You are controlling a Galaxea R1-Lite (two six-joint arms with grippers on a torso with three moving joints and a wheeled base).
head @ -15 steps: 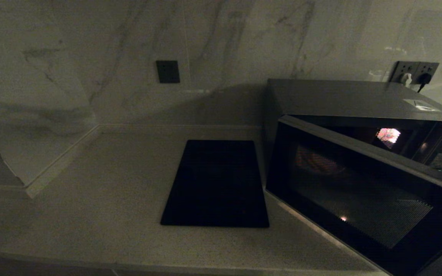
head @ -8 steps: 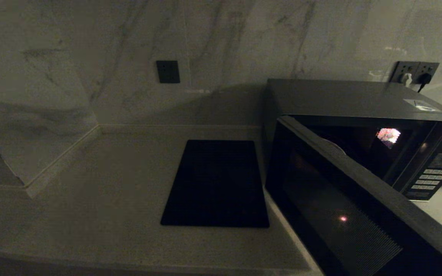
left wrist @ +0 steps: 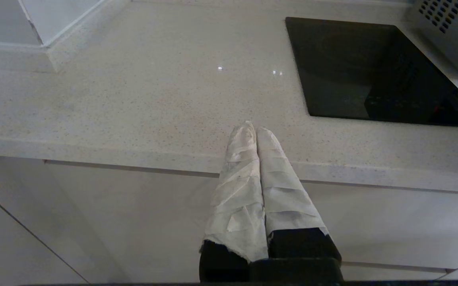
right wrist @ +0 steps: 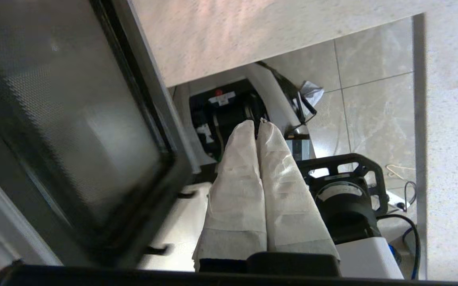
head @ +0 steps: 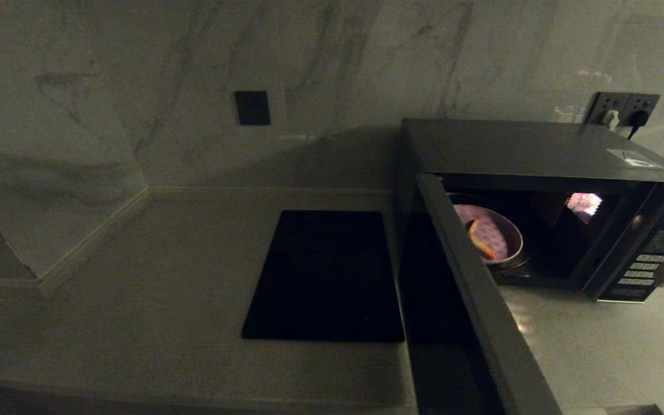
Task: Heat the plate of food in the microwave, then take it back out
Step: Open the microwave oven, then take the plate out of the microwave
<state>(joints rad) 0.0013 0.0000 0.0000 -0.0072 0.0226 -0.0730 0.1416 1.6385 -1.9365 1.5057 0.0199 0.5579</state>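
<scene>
One flat black slab (head: pixel 325 276) lies on the counter (head: pixel 136 300), left of one microwave (head: pixel 539 150) whose door (head: pixel 482 300) swings toward the camera. Inside sits one plate of food (head: pixel 490 233), its orange stick lying diagonally. Left gripper (left wrist: pixel 255 129) and right gripper (right wrist: pixel 258 126): fingers pressed together, empty.

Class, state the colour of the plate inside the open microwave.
Pale lilac plate, seen best in the head view.

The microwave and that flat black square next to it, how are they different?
The microwave is a tall box; the flat black slab lies low on the counter. The microwave's door hangs open with the plate of food inside; the slab holds nothing. Both are dark and sit side by side.
</scene>
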